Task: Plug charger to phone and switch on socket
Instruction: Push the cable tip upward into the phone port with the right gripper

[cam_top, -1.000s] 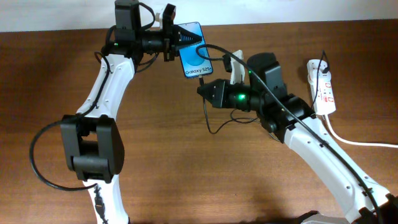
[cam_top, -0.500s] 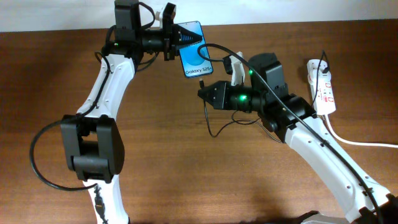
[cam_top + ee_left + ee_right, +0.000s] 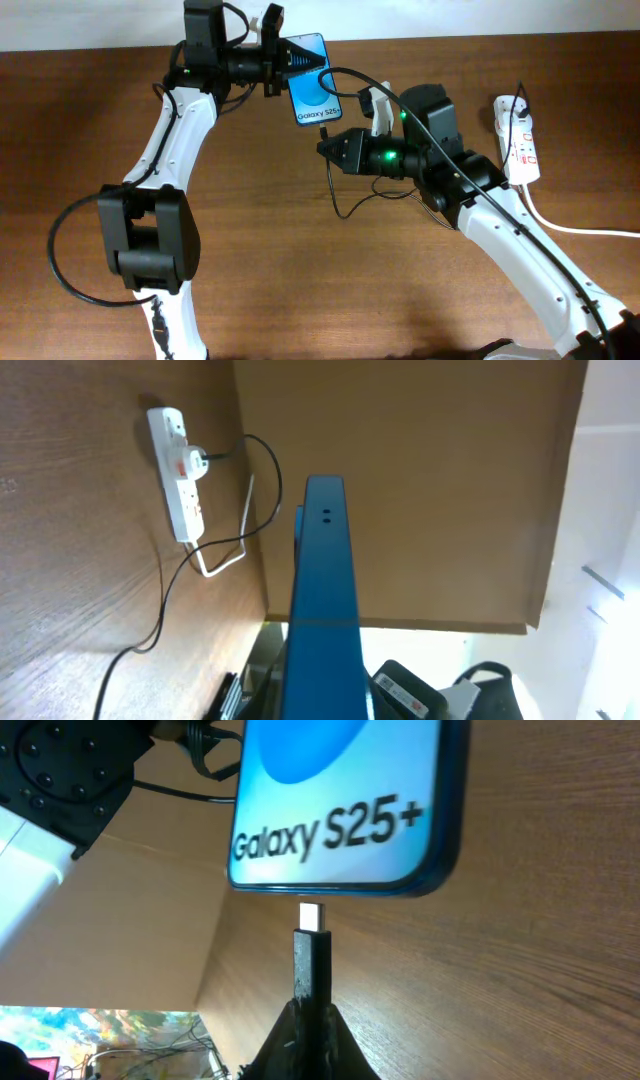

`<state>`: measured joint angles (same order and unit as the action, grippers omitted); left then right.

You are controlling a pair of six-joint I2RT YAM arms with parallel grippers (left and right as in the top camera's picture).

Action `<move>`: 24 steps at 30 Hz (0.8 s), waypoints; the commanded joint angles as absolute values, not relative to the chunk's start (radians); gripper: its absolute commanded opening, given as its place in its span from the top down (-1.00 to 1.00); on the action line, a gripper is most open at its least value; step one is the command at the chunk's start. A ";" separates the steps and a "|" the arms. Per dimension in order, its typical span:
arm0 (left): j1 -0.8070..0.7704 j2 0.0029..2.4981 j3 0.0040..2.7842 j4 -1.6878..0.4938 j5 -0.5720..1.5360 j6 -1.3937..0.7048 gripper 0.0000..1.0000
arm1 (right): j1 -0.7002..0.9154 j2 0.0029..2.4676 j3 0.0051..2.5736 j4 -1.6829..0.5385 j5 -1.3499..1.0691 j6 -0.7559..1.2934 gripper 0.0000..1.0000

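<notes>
Your left gripper [image 3: 298, 58] is clamped on the top end of the phone [image 3: 312, 92], holding it at the far side of the table [image 3: 300, 280] with the blue screen facing up and the white "Galaxy S25+" strip at the near end. From the left wrist camera you see the phone [image 3: 322, 590] edge-on as a narrow blue bar running up the middle of the view. Your right gripper [image 3: 322, 147] sits just below the phone's near end, fingers closed around the black body of the charger [image 3: 330, 180], whose thin cable drops in a loop onto the table beneath the arm. In the right wrist view the charger [image 3: 311, 970] stands straight up out of the fingertips [image 3: 305, 1045], and its small metal plug [image 3: 313, 915] is right at the bottom edge of the phone [image 3: 335, 800], in line with it. Nearly all of the metal is still showing, and you cannot tell whether the tip has entered the port. The socket [image 3: 520, 140] lies well apart at the right side of the table, its thick white cord [image 3: 570, 225] trailing off to the right edge, and a black lead [image 3: 240, 450] is plugged into the socket [image 3: 178, 480]. Neither gripper is near it.
</notes>
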<state>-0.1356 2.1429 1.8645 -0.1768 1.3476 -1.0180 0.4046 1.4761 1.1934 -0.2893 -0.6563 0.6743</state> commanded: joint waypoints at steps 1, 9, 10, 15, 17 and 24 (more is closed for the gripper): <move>-0.142 2.132 1.882 -0.165 1.399 -1.016 1.00 | 0.399 1.483 1.203 -0.279 -0.670 0.672 0.92; -0.159 2.132 1.882 -0.165 1.399 -0.994 1.00 | 0.399 1.483 1.203 -0.271 -0.670 0.683 0.92; -0.159 2.132 1.882 -0.165 1.398 -0.994 1.00 | 0.399 1.483 1.203 -0.271 -0.670 0.683 0.92; -0.159 2.132 1.882 -0.165 1.399 -0.994 1.00 | 0.399 1.483 1.203 -0.266 -0.670 0.690 0.92; -0.159 2.132 1.882 -0.165 1.399 -0.994 1.00 | 0.398 1.483 1.203 -0.261 -0.670 0.690 0.92; -0.159 2.132 1.882 -0.165 1.399 -0.974 1.00 | 0.398 1.483 1.203 -0.250 -0.665 0.690 0.92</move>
<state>-0.1471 2.1429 1.8645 -0.1707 1.3571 -1.0023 0.4046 1.4769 1.1934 -0.2554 -0.6785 0.6857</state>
